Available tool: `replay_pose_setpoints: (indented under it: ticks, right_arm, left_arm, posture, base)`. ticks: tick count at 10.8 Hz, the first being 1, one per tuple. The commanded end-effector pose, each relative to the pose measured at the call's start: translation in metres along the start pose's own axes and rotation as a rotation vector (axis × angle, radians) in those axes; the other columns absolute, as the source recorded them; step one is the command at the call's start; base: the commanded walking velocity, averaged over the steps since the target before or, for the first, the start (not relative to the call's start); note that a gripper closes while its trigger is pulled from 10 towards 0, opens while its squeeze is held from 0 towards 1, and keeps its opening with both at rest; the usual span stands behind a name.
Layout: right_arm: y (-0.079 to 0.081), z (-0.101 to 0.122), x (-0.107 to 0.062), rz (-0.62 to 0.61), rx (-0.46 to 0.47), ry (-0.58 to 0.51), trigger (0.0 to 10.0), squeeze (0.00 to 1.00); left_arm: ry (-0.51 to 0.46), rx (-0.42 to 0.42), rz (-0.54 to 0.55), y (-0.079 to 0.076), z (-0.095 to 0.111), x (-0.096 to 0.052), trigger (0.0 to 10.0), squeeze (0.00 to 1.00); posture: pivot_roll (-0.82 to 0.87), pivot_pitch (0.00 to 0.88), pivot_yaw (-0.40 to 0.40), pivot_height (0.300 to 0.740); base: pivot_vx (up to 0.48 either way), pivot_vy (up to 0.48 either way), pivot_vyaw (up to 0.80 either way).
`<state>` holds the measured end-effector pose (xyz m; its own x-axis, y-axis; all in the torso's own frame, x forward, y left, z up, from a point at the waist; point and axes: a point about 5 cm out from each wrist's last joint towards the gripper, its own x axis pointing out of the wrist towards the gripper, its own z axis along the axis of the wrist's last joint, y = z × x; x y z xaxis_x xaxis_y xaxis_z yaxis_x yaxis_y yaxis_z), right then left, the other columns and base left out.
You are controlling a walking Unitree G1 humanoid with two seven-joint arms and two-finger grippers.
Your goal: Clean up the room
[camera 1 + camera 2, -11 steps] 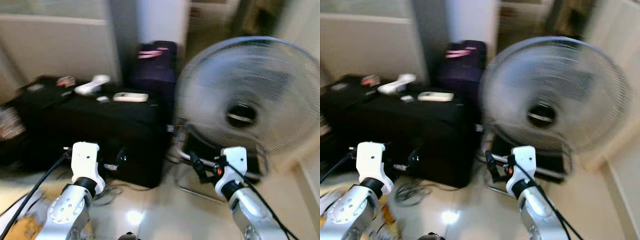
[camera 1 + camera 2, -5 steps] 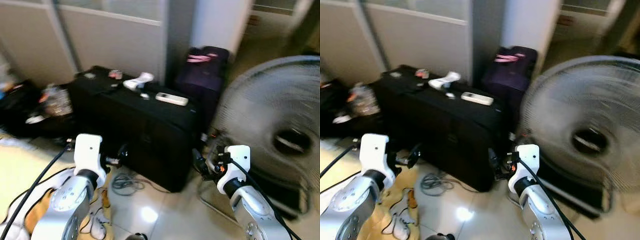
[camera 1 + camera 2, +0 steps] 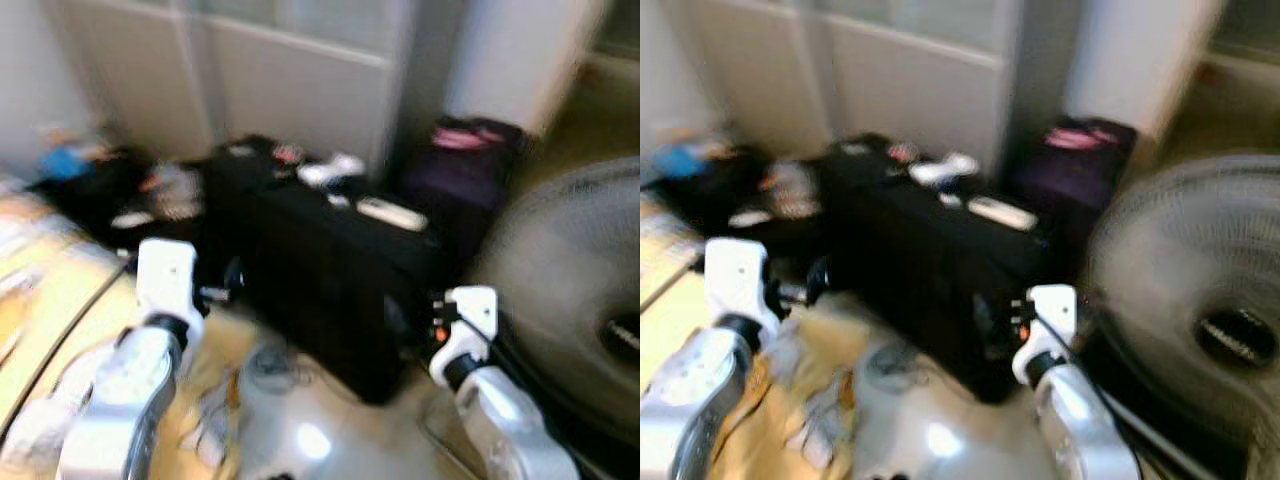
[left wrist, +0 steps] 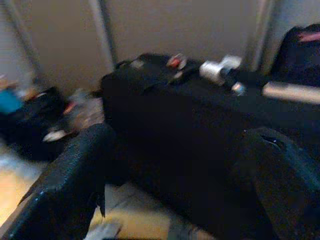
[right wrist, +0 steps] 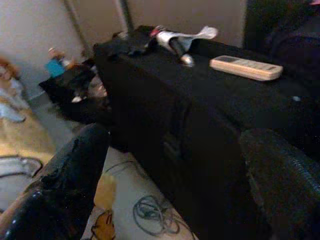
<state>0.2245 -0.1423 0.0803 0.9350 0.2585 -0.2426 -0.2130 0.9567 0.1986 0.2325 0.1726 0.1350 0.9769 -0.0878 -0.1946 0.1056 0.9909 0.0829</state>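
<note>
blurred floor (image 3: 330, 440), but right wrist view sharpens the remote (image 5: 246, 68) on the suitcase (image 5: 200, 115).

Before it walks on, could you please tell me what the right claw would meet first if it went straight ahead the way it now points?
Most likely the black case: the right claw points at its front side, just below the remote on top. Depth is uncertain, as the pictures are blurred.

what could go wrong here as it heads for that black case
A coiled cable lies on the floor right before the black case; feet could snag it. The standing fan is close beside the right hand, so a swing might knock it. The head views are blurred, and both open hands could misjudge the remote on top.
</note>
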Motion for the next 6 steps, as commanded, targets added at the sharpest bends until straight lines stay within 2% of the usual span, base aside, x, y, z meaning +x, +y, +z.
replay_pose_setpoints:
  ticks: [1,4,6]
  right_arm:
    - [-0.0024,-0.0001,0.0009,-0.015,-0.003,0.007,10.0,1.0]
    - [-0.0024,-0.0008,0.0021,-0.016,0.021,0.024,10.0,1.0]
    - [-0.0011,-0.0002,0.0039,-0.004,0.011,0.038,10.0,1.0]
  left_arm:
    - [0.016,-0.012,0.017,0.0024,-0.0035,-0.0006,10.0,1.0]
    - [-0.004,-0.08,-0.004,0.0006,-0.0025,-0.0033,10.0,1.0]
    - [0.031,-0.125,-0.043,-0.0051,-0.0071,-0.0035,10.0,1.0]
  posture:
    - [-0.01,0.0,0.007,0.74]
    - [-0.01,0.0,0.007,0.74]
    - [-0.01,0.0,0.008,0.74]
  base:
    - [0.0,0.0,0.8]
    - [0.0,0.0,0.8]
    - [0.0,0.0,0.8]
